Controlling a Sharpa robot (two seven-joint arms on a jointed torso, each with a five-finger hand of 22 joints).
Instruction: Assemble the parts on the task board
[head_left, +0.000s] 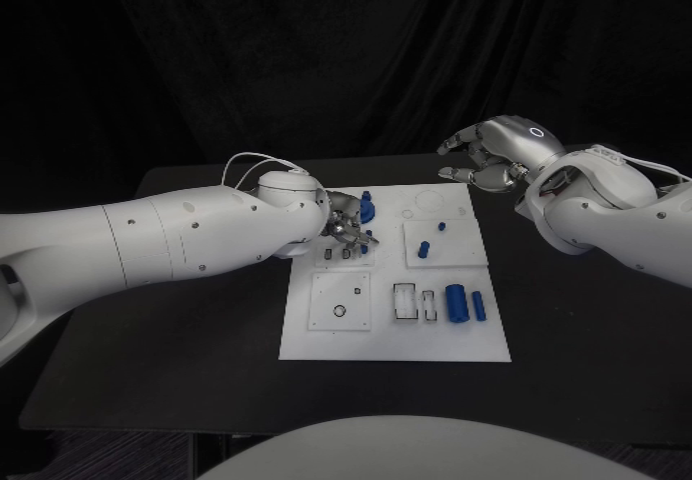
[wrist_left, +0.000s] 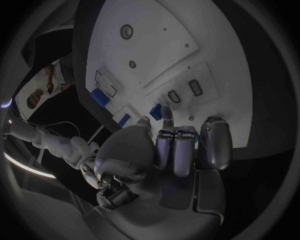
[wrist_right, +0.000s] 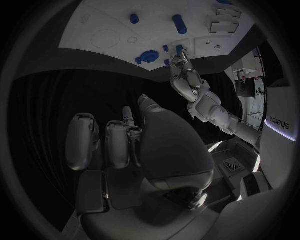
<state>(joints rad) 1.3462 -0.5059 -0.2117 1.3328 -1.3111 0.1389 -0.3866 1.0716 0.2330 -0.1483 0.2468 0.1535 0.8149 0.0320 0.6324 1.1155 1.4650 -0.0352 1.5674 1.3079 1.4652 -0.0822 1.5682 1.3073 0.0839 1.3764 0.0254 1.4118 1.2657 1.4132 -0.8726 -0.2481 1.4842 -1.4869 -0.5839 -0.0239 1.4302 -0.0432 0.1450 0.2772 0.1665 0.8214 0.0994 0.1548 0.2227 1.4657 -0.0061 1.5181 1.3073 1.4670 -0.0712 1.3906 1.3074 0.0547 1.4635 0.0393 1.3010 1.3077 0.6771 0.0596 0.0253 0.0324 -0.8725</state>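
The white task board (head_left: 397, 335) lies mid-table. My left hand (head_left: 346, 226) is low over its near-left upper part, fingers curled in, thumb and a finger above a small blue part (wrist_left: 155, 111) at the board's surface. Beside it stands a larger blue part (head_left: 366, 206). The right wrist view has that hand (wrist_right: 184, 77) with its fingertips near the small blue part (wrist_right: 180, 49). A blue peg (head_left: 424, 250), a small blue stud (head_left: 440, 226) and two blue cylinders (head_left: 456, 302) rest on the board. My right hand (head_left: 498, 150) hovers above the far right corner, fingers curled, holding nothing.
The board (wrist_left: 156, 40) has rectangular slots (head_left: 407, 301) and a square plate with a round hole (head_left: 340, 310) on its near half. Black table (head_left: 173, 350) surrounds it, with free room left and right. My left forearm (head_left: 173, 240) crosses the table's left side.
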